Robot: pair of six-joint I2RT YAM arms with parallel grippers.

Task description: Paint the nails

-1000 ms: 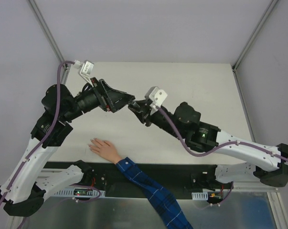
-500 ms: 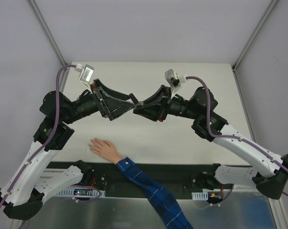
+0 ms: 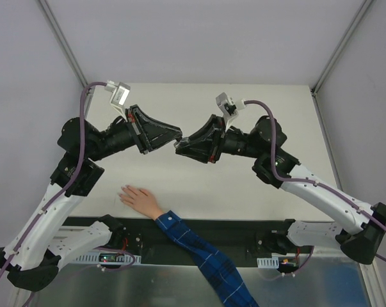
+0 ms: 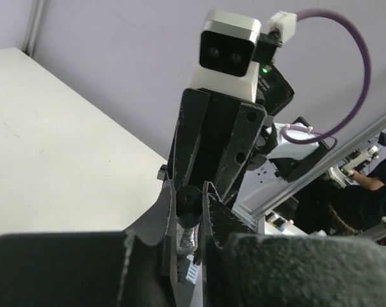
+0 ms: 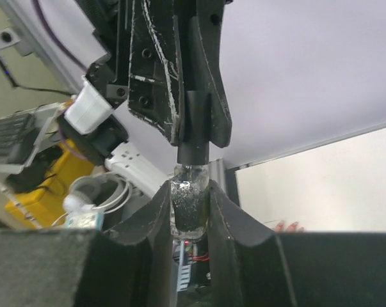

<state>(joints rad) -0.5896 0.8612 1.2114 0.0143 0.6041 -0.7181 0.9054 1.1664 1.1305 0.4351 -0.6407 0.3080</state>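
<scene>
Right wrist view has the right gripper (image 5: 189,206) clamped on the small bottle (image 5: 187,219) and the left gripper (image 5: 194,135) closed on its black cap (image 5: 193,153), both raised mid-table. The nails (image 3: 123,190) lie near left, well apart. A crooked pull on the cap could twist the bottle loose or spill polish.

Left pincer (image 3: 177,133) and right pincer (image 3: 179,146) meet midair, clamped.

Left tool (image 3: 177,133) jaws, wide a second ago, now closed on cap (image 5: 194,153) of bottle (image 5: 188,214); right tool (image 3: 180,146) has re-angled, its arm swung outward, tips meeting above tabletop (image 3: 269,109).
</scene>
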